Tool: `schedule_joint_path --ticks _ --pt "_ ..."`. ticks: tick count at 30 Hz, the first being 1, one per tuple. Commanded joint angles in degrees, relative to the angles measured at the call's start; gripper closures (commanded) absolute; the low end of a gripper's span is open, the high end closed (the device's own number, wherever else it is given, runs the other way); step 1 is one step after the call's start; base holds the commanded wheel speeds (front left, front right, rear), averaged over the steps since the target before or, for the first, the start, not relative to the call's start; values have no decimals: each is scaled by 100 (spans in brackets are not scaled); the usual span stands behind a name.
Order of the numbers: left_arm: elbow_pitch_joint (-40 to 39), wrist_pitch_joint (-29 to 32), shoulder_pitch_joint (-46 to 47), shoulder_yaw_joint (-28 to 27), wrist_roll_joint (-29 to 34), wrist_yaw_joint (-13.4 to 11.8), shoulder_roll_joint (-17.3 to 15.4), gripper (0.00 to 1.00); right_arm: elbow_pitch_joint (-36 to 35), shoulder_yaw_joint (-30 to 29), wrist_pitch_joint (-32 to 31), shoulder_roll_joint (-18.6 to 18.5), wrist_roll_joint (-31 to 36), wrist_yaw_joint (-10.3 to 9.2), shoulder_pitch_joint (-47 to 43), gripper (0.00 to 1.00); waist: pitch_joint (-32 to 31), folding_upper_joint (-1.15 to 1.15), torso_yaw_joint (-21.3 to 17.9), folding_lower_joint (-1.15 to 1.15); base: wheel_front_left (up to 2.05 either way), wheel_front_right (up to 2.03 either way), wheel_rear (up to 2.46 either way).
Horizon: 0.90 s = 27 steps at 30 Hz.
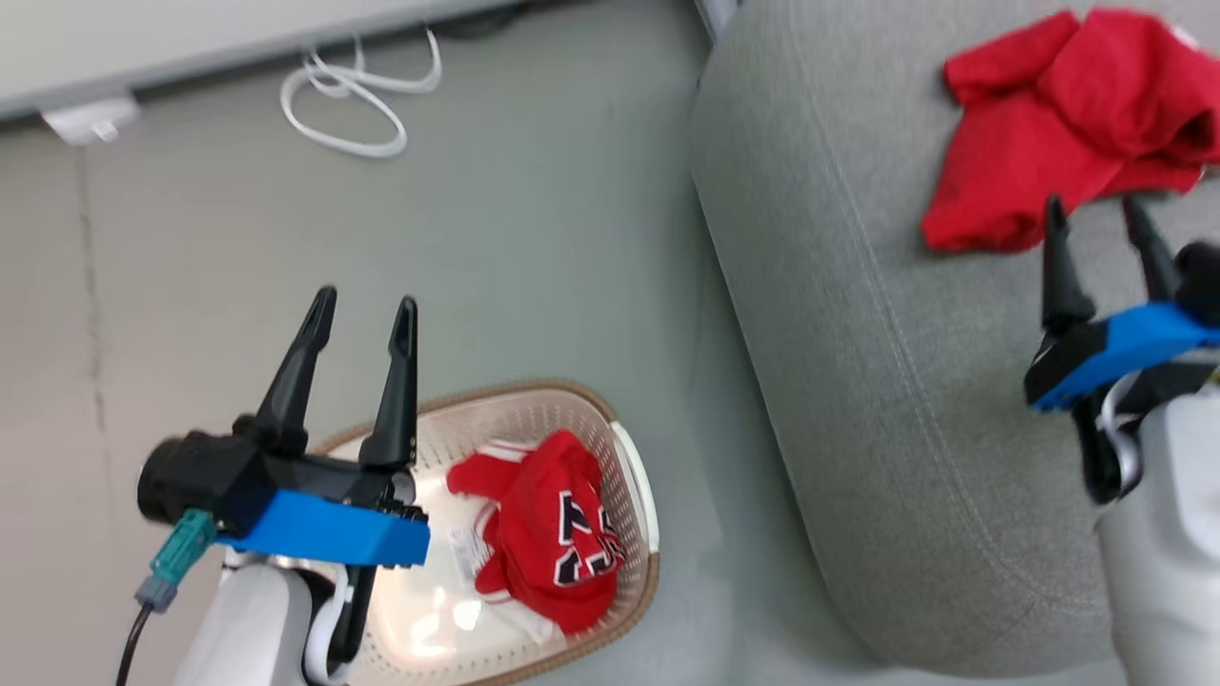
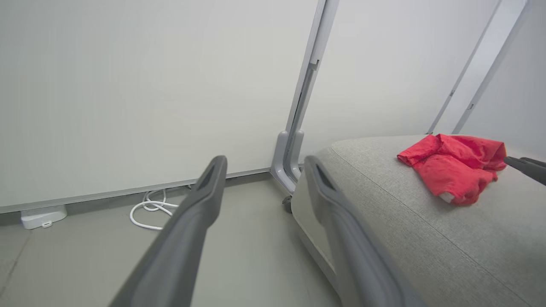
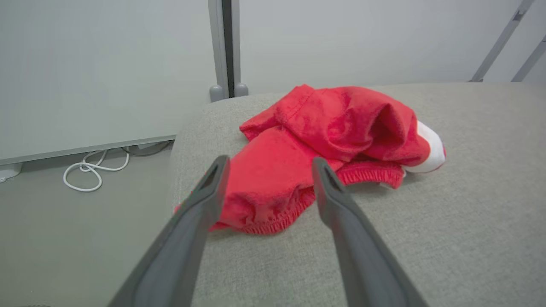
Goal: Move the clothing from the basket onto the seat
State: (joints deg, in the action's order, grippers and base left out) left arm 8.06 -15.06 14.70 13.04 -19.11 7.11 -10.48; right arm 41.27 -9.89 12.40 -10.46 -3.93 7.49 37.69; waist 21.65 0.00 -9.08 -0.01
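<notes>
The left hand (image 1: 367,297), spread and empty, hangs above the oval cream perforated plastic basket (image 1: 534,389), where the red lettered sports garment (image 1: 553,534) lies bunched; a shallow pinch could shed it short of the grey upholstered seat (image 1: 858,333) beside the basket

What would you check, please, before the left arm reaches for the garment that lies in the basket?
1. Left gripper open and empty: ok.
2. Right gripper open, holding nothing: ok.
3. Plain red garment resting on the seat: ok.
4. Lettered garment reachable from above in the basket: ok, nothing covers it.
5. Left gripper aimed into the basket: not ok, it points toward the floor and wall.
6. Right gripper clear of the plain red garment: cannot tell.
</notes>
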Motion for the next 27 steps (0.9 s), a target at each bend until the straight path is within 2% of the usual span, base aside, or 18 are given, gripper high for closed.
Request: schedule_joint_path --ticks 1,7,14,20,27 --pt "50 -15 -146 -99 13 18 72 0 -178 75 61 87 40 1 -275 0 -289 0 -83 1 0 0 0" --pt "403 -16 -760 -631 38 28 368 0 -1494 612 -10 444 157 0 -1584 0 -1134 0 275 1 0 0 0" --pt "620 -15 -1234 -1081 125 38 495 0 -2698 1245 -402 646 209 1 -2626 0 -1585 0 609 1 0 0 0" --pt "756 -15 -1477 -1335 245 42 545 0 -3181 1608 -640 719 116 1 -3133 0 -1801 0 853 1 0 0 0" --pt "837 -15 -1639 -1480 320 49 579 0 -3404 1558 -767 752 64 1 -3352 0 -1940 0 1019 1 0 0 0"
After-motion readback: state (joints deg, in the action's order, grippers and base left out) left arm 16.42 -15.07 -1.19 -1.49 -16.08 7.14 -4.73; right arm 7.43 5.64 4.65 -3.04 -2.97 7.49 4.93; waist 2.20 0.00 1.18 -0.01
